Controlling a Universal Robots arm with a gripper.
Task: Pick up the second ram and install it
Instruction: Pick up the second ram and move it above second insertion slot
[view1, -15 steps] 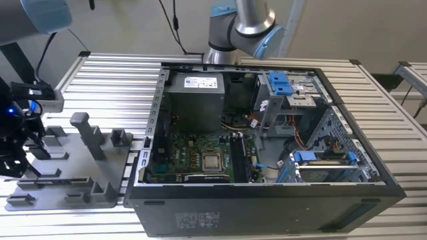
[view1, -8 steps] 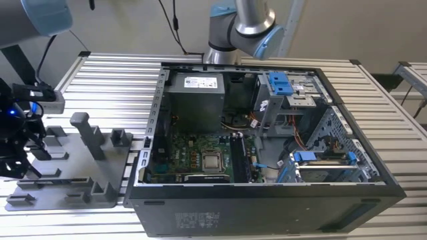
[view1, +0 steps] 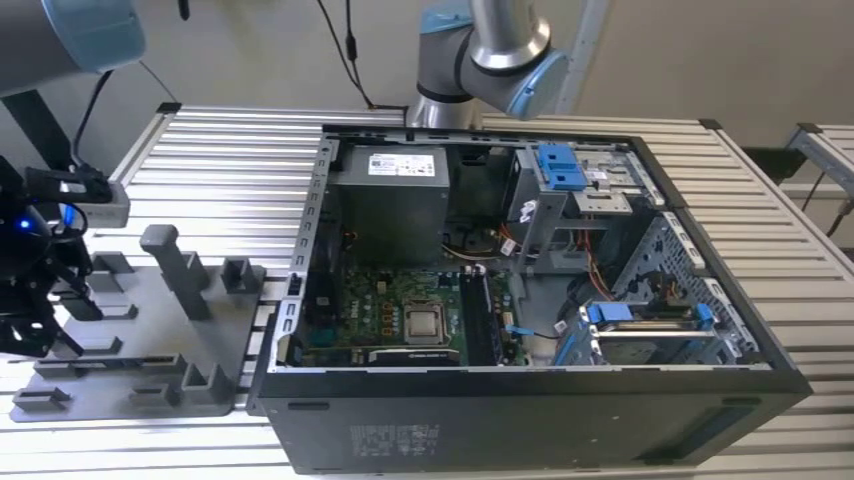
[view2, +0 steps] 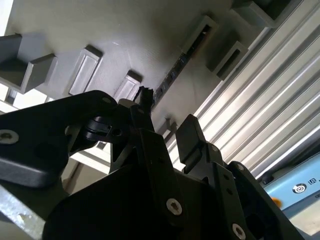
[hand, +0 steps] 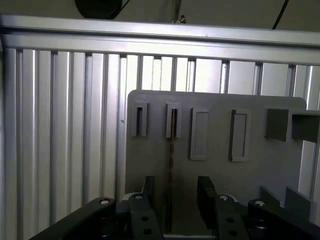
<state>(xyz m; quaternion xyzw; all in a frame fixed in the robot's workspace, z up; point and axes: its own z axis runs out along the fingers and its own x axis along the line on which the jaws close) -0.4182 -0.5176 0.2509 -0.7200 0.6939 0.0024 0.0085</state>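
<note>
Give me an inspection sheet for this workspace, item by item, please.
Surface: slatted aluminium table holding a grey fixture tray and an open computer case.
Job's things: second ram sits edge-on in the tray's holders, not yet lifted.
Clutter: dark memory stick beside the CPU socket in the case; blue drive clips.
Gripper: open, straddling the second ram over the tray.
Cables: black cables hang behind the arm base; wires inside the case.
Surroundings: plain wall behind; another slatted table at the exterior view's right.
</note>
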